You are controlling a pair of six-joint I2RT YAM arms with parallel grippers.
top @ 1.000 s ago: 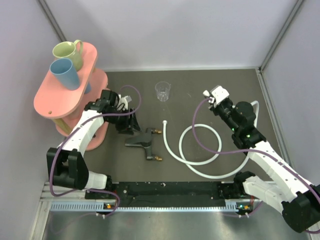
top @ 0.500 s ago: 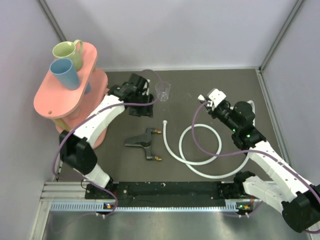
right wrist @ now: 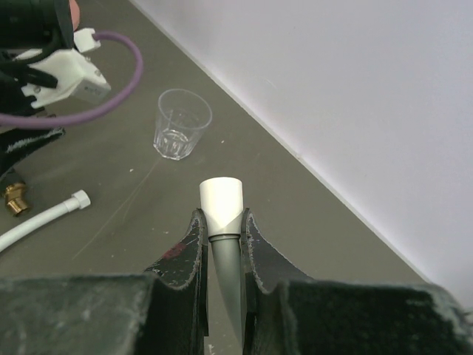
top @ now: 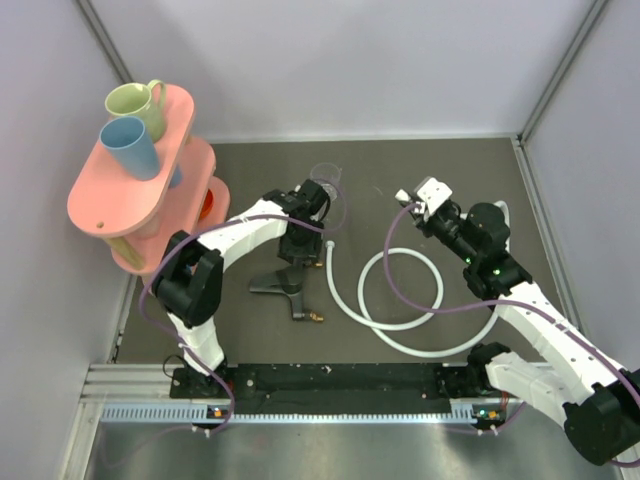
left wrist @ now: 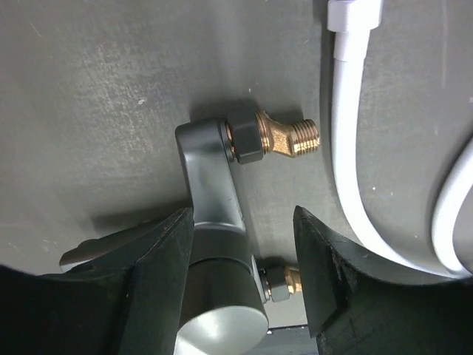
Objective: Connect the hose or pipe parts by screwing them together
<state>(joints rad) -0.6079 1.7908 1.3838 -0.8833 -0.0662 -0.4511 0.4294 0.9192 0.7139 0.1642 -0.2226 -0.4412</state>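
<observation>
The black T-shaped fitting (top: 277, 285) lies flat on the dark table, both brass tips (top: 316, 318) pointing right. My left gripper (top: 293, 252) hangs right over it. In the left wrist view its open fingers (left wrist: 244, 274) straddle the fitting's round body (left wrist: 214, 200), with two brass tips (left wrist: 292, 139) showing. The white hose (top: 400, 300) lies in loops to the right, one free end (top: 331, 245) close to the fitting. My right gripper (top: 412, 203) is raised above the table, shut on the hose's other white end connector (right wrist: 221, 203).
A pink two-level rack (top: 95, 205) at the far left carries a green mug (top: 135, 103) and a blue cup (top: 130, 148). A clear plastic cup (top: 325, 178) stands behind the left arm. Walls close the back and sides; a black rail (top: 330, 380) runs along the near edge.
My left arm has swung right from beside the rack, toward the clear cup, and come down over the fitting. The right gripper, still holding the hose end, shifted only slightly.
</observation>
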